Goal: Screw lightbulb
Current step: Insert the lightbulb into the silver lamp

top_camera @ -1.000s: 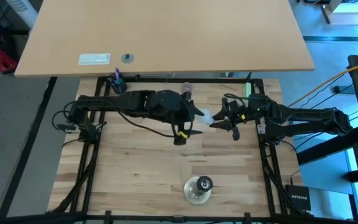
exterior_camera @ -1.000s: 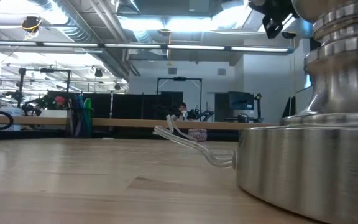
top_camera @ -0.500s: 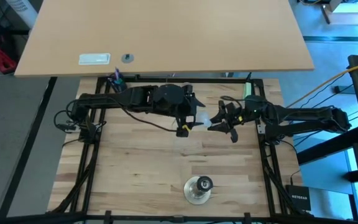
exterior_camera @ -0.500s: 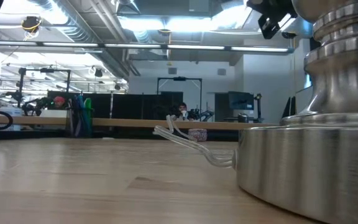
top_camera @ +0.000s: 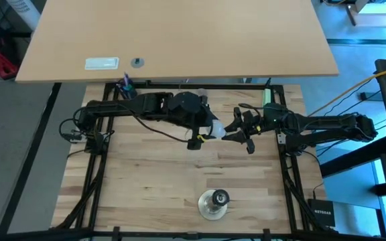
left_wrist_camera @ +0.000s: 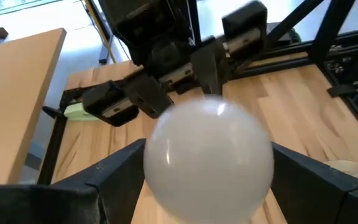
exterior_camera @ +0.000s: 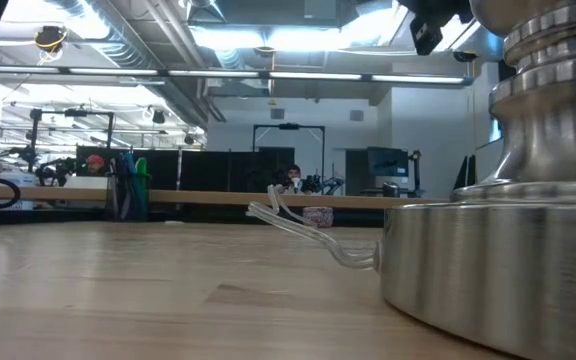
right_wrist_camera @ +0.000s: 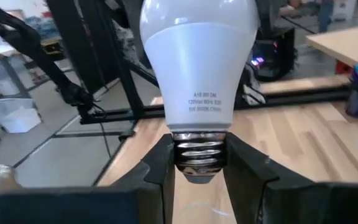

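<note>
Centre of the high view, both arms meet over the table (top_camera: 146,167). From the left comes the left gripper (top_camera: 206,132), its fingers (left_wrist_camera: 114,168) spread on either side of the bulb (top_camera: 218,129); in the left wrist view the globe (left_wrist_camera: 209,158) fills the gap between them, though whether they actually press on the glass I cannot tell. From the right, the right gripper (top_camera: 235,131) has the bulb pinched by its screw base (right_wrist_camera: 197,157), both fingers (right_wrist_camera: 160,165) tight against the threads in the right wrist view. So the bulb sits in mid-air between the two grippers, just above centre of the frame, well apart from the stand (top_camera: 214,202) at bottom centre.

This looks like a handover, globe to the left, base to the right. To do it well, I'd say the left must close gently and squarely round the widest part of the globe before the right lets the threads go; glass is slick and a lopsided squeeze could pop it free. The base must end up bare for the socket.

The only holder is that stand: its socket (top_camera: 220,197) looks empty, nothing screwed in yet.
</note>
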Robot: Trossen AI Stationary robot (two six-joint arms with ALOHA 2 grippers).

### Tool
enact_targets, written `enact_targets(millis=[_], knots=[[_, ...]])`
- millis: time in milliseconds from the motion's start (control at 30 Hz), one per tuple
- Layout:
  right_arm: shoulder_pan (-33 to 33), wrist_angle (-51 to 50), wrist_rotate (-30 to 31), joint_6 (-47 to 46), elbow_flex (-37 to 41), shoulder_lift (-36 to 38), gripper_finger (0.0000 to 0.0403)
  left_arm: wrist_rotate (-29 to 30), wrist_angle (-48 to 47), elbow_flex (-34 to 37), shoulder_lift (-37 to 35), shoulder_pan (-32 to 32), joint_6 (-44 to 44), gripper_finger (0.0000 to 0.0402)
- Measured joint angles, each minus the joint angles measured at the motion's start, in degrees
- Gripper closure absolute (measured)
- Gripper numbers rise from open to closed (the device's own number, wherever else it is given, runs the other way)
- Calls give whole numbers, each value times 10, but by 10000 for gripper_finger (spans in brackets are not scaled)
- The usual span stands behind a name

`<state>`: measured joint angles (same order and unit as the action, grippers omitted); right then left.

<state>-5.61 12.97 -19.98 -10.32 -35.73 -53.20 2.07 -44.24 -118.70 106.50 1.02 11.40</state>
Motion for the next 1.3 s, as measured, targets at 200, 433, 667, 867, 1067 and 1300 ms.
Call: enact_targets(millis=[200, 433, 667, 867, 1067, 1300], knots=[[0, 3, 4, 0, 0, -3, 298, 0, 38, 0, -2, 2, 0, 102], [0, 10, -3, 0, 0, -3, 298, 1, 2, 0, 0, 4, -3, 102], [0, 11, 0, 1, 0, -2, 298, 1, 2, 0, 0, 4, -5, 111], [0, 11, 9, -2, 0, -2, 276, 3, 2, 0, 0, 4, -6, 143], [-1, -40, -2, 8, -16, 30, 187, 19, -4, -3, -3, 8, -18, 140], [1, -324, -2, 50, -117, 103, 145, 71, -48, -72, -24, 28, -61, 142]])
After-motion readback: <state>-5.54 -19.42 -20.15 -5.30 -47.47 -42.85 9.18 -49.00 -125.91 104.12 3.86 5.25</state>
